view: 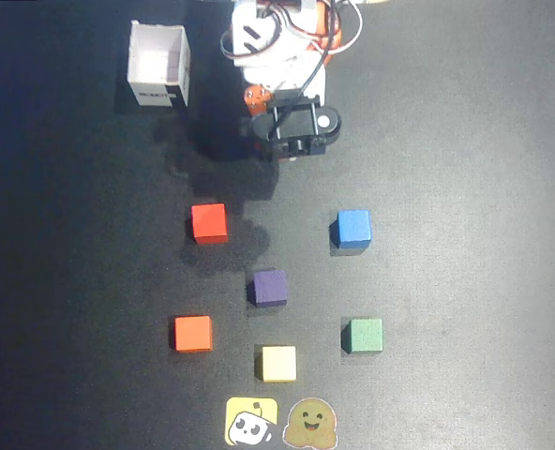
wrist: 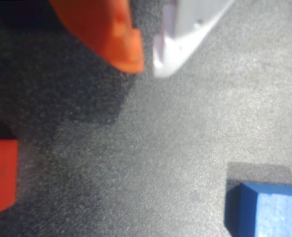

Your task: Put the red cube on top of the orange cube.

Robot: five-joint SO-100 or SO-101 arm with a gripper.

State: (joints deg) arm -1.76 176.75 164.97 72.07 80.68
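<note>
In the overhead view, the arm (view: 282, 70) sits at the top centre of the dark mat (view: 484, 141), folded close over its base. A white open-topped box (view: 159, 64) stands to its left. Below lie six cubes, all apart from one another: the red cube (view: 209, 223) at upper left, a blue cube (view: 353, 229) at upper right, a purple cube (view: 269, 288) in the middle, the orange cube (view: 193, 333) at lower left, a yellow cube (view: 278, 363) at bottom centre, and a green cube (view: 363, 335) at lower right. Two stickers (view: 282, 423) sit side by side at the bottom edge.

overhead looks straight down; wrist view hovers close above mat (wrist: 185, 148).
</note>
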